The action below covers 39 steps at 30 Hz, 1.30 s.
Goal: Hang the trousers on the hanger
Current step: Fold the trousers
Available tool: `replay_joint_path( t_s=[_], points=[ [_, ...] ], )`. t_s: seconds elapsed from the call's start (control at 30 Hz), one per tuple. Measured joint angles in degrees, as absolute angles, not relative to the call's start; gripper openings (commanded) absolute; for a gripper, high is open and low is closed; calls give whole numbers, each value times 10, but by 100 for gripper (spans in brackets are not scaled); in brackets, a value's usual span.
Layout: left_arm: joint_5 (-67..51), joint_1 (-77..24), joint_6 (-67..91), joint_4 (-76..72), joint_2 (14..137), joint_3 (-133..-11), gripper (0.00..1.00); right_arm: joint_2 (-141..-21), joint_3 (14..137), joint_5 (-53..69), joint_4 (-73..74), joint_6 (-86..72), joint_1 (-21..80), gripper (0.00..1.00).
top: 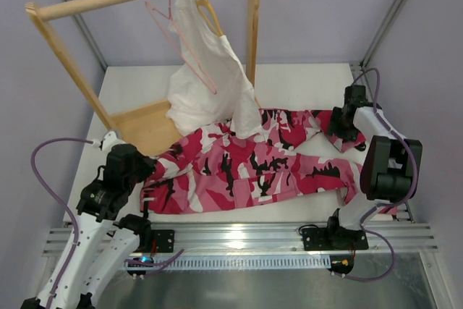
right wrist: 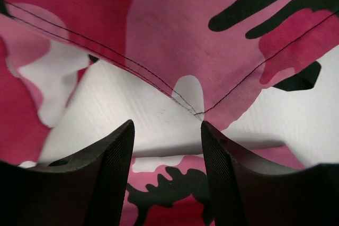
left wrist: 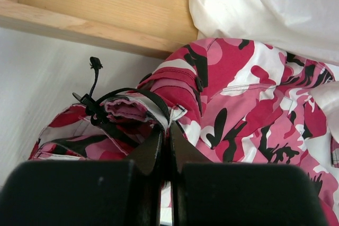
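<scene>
Left claw: the left gripper (top: pixel 151 161) is seen with its jaws closed flat against each other, no gap left between the black fingers (left wrist: pixel 151 149). The tips are laid against a folded hem at the left end of the cloth; whether any cloth is nipped between them cannot be told.
Cord at the hem: a black drawstring with a toggle (left wrist: pixel 94 89) is seen looped just beside the closed tips.
Rack: a pale wooden clothes rack with a flat base board (top: pixel 145 129) is stood at the back left of the white table (top: pixel 304 81).
Hanger: the thin pink wire hanger (top: pixel 186 43) is hung by its hook from the top rail, well above the table and apart from both claws.
White garment: a plain white garment (top: pixel 206 81) is draped from a tan wooden hanger (top: pixel 210 12) on the same rail, its lower edge resting on the camouflage cloth.
Trousers: the long pink, white and black camouflage cloth trousers (top: pixel 260 168) are spread flat across the table from the left claw to the right one, partly over the rack's base board.
Right claw: the right gripper (top: pixel 346 132) is held about half open at the right end of the trousers (right wrist: pixel 175 35). Nothing is gripped; bare table and a cloth edge are seen between the ribbed fingers (right wrist: pixel 114 152).
</scene>
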State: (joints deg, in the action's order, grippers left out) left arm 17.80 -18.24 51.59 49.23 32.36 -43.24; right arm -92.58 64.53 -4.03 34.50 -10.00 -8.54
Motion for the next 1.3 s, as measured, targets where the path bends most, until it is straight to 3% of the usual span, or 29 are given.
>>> replay_joint_path(
  t_s=[0.43,0.53,0.63,0.67,0.7,0.9,1.03,1.3],
  points=[
    [145,-182,498,462,343,-425,0,-1013,633,-102,380,-57,-84,56],
    [144,-182,494,461,343,-425,1,-1021,642,-112,380,-53,-84,49],
    [145,-182,492,461,340,-425,0,-1025,645,-121,377,-51,-83,32],
    [145,-182,492,461,338,-425,0,-1027,645,-124,377,-50,-83,16],
    [145,-182,492,461,335,-425,0,-1028,646,-128,377,-48,-83,7],
    [154,-182,492,462,324,-425,0,-1039,674,-158,406,-67,-83,4],
    [175,-182,490,474,324,-425,0,-1040,768,-166,472,-96,-103,4],
    [213,-182,495,504,340,-425,0,-1108,1148,-85,549,-141,-217,4]
  ],
)
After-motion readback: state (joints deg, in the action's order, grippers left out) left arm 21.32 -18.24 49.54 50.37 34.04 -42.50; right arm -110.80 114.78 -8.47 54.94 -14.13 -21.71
